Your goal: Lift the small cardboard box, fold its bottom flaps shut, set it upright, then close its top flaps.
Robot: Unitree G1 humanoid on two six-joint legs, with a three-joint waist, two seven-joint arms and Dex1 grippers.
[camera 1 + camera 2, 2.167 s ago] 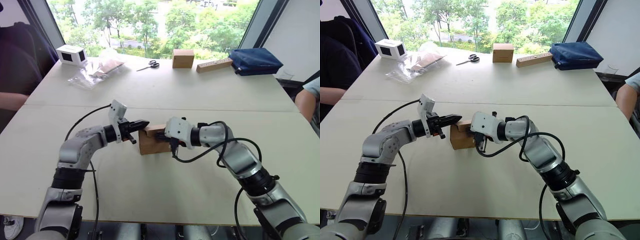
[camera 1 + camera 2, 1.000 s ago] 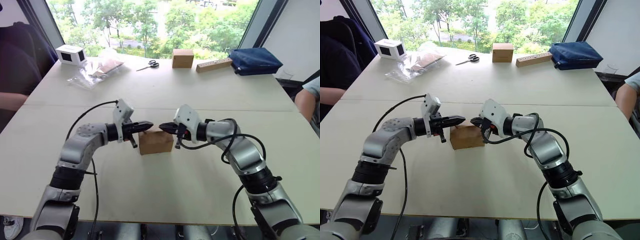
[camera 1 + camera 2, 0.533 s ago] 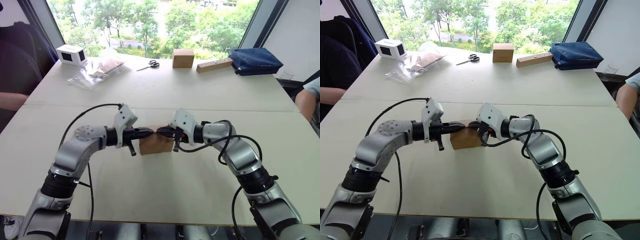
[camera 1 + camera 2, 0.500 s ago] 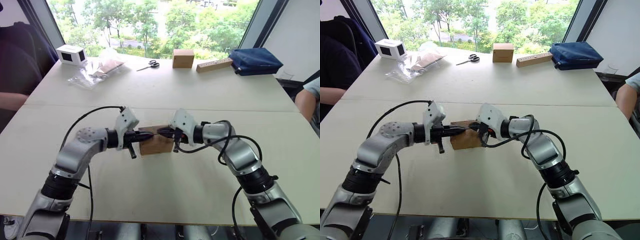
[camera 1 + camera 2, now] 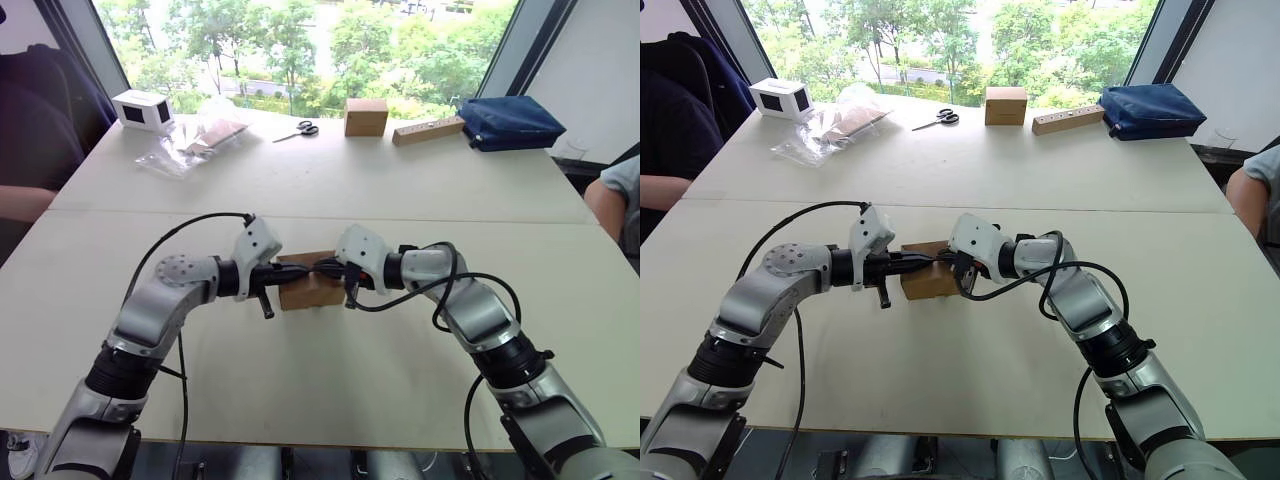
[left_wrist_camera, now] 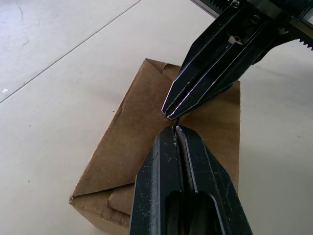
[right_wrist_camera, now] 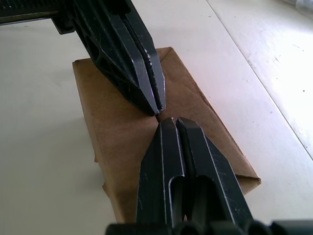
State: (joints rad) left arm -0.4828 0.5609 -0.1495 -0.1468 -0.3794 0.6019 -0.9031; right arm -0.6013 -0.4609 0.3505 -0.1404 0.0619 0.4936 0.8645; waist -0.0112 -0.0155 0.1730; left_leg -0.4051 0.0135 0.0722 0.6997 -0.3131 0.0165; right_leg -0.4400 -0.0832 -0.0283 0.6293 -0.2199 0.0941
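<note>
I see both grippers, left (image 6: pixel 175 131) and right (image 7: pixel 167 122), fingers together, tips meeting over the box (image 5: pixel 312 289) mid-table (image 5: pixel 330 180).

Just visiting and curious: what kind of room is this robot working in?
Probably an office or lab meeting room: a wide pale table beside big windows onto trees, with black-handled scissors and a seated person's arm at its edge.
</note>
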